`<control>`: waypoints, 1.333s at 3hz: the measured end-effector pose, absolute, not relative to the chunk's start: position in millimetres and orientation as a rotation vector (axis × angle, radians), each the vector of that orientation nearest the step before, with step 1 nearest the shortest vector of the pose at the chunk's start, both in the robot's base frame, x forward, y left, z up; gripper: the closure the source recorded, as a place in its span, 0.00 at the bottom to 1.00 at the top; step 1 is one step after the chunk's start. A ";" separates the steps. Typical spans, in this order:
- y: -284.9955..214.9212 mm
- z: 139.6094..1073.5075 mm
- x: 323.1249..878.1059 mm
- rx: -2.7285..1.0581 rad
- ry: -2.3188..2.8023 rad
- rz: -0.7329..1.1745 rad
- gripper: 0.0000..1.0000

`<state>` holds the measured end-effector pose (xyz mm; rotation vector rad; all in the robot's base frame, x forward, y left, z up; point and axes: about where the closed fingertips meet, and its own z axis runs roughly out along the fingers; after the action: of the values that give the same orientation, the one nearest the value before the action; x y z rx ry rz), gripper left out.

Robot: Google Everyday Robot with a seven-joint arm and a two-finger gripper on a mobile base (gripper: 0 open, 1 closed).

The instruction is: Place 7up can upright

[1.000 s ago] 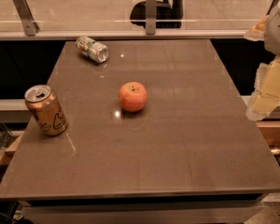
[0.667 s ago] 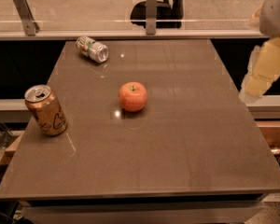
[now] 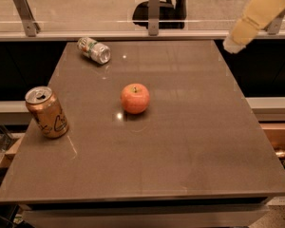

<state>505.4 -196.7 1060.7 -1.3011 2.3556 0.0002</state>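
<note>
my tool [image 3: 235,40] sits at the upper right, above the far right corner of the worktop [image 3: 194,146]. over the last second it has climbed from beside the right edge and swung in toward the far side. it is wide open, and nothing hangs from it that i can see.

i judge the reach is only starting. the 7up can [image 3: 94,50] lies on its side near the far left corner, shiny end facing the front right, well apart from my tool. it is untouched and not yet upright.

an apple [image 3: 135,98] rests near the middle of the worktop, and a bronze can [image 3: 46,111] stands upright at the left edge. both are nearer the front than a path along the far edge, so i expect neither to block me. the rail post [image 3: 153,12] just behind that edge is what i would watch.
</note>
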 end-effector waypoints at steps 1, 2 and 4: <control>-193.5 1070.4 511.8 -1.272 2.326 -0.007 0.00; -188.9 1076.9 516.7 -1.275 2.284 -0.023 0.00; -136.0 1093.1 549.5 -1.388 2.144 -0.085 0.00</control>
<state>549.5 -136.0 1093.1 -1.3878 2.1436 -0.0852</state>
